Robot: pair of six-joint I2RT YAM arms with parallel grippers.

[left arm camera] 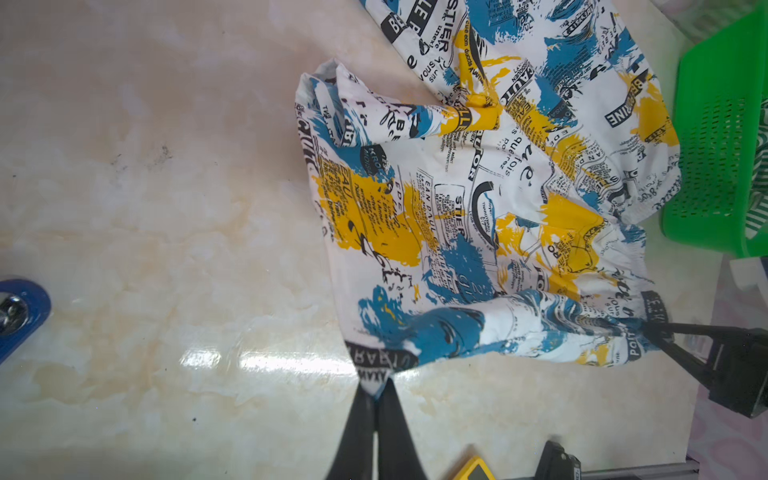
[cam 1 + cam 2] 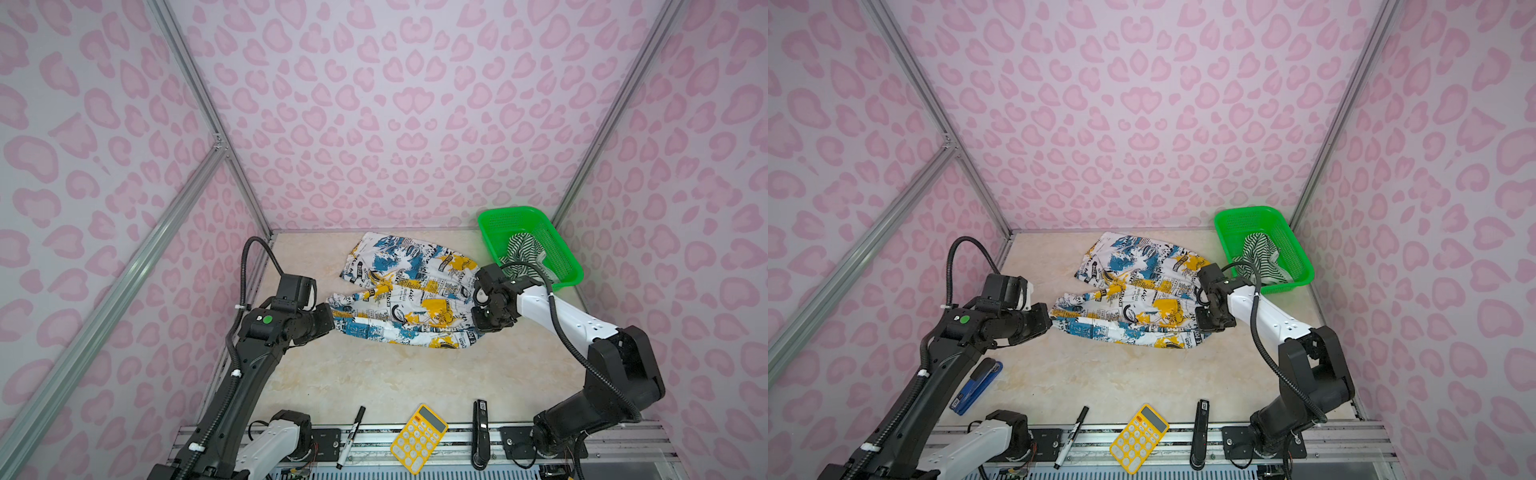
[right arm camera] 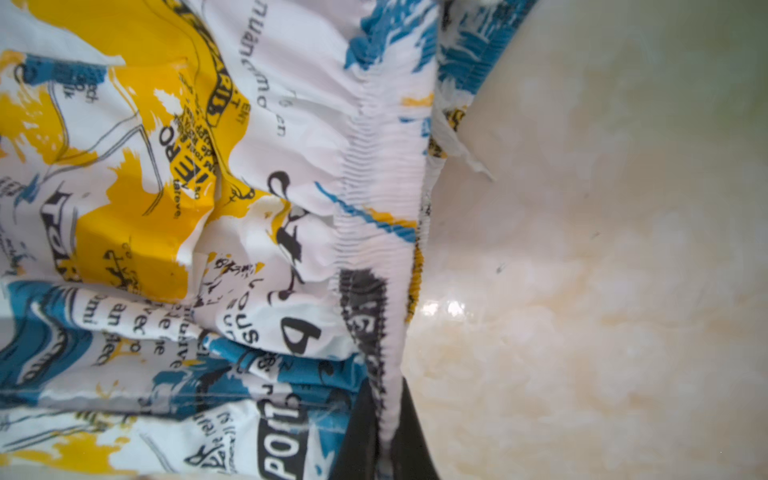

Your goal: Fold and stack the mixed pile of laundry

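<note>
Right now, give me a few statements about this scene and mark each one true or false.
1. The left tool is shut on an edge of the printed garment. True.
2. The right tool is open, clear of the cloth. False: it is shut on the printed garment's gathered band.
3. The striped garment lies in the green basket. True.
4. The yellow calculator sits on the printed garment. False: it lies at the table's near edge, apart from the garment.

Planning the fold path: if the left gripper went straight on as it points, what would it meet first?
Probably the printed garment the left gripper pinches; beyond it, depth is unclear.
</note>
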